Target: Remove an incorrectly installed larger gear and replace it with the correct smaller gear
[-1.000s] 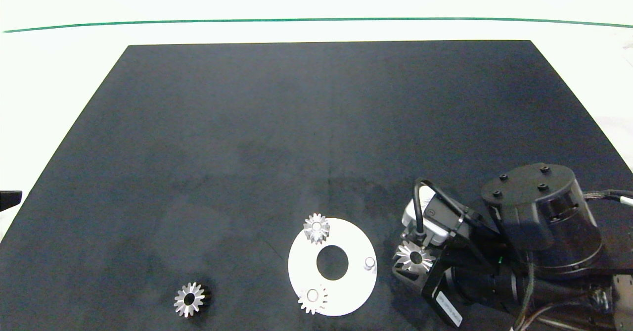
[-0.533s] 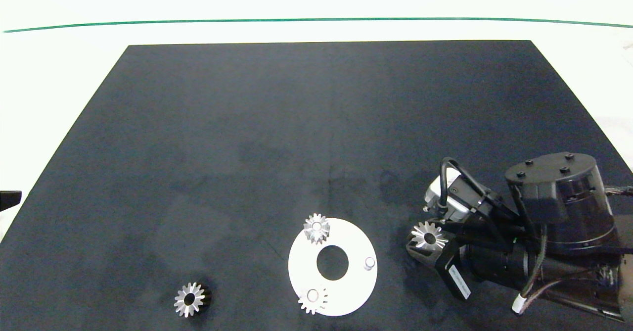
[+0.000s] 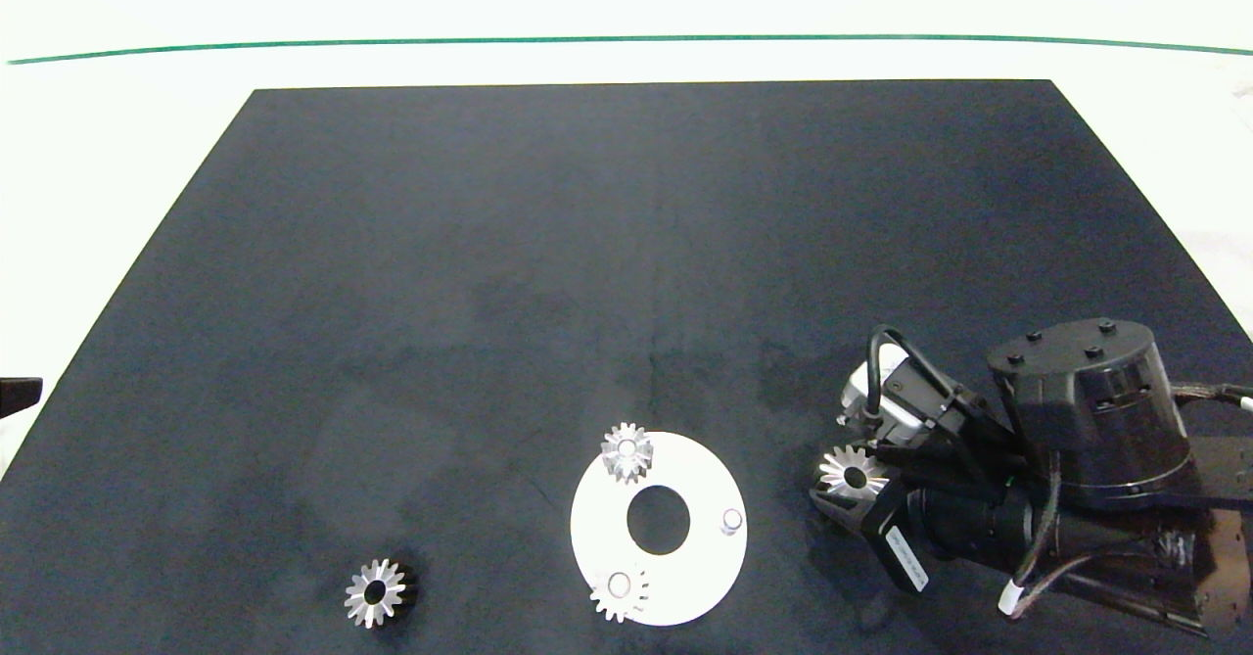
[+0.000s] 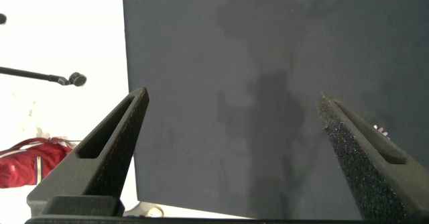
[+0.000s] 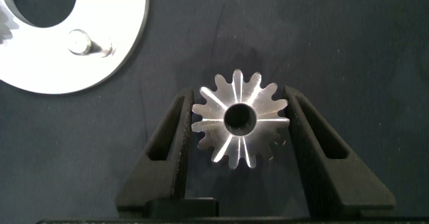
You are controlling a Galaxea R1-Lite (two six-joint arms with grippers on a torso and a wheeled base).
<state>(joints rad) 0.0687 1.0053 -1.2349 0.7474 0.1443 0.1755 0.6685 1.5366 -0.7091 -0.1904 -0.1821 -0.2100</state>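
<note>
Dark matting covers the table [image 3: 587, 244]. I see my right gripper [image 5: 240, 127] low at the near right, jaws closed on the larger gear [image 3: 853, 471], just right of the white ring plate [image 3: 685, 577] with its bare peg [image 3: 731, 520]. The smaller gear [image 3: 376, 592] lies near left, well apart. My left gripper [image 4: 234, 137] hangs with jaws spread wide over the mat's left edge.

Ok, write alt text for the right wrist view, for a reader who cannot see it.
A silver metal gear with long starburst teeth is clamped between the right gripper's two grey fingers, over a dark mat. Beside it lies part of a white ring-shaped plate with one bare metal peg.
</note>
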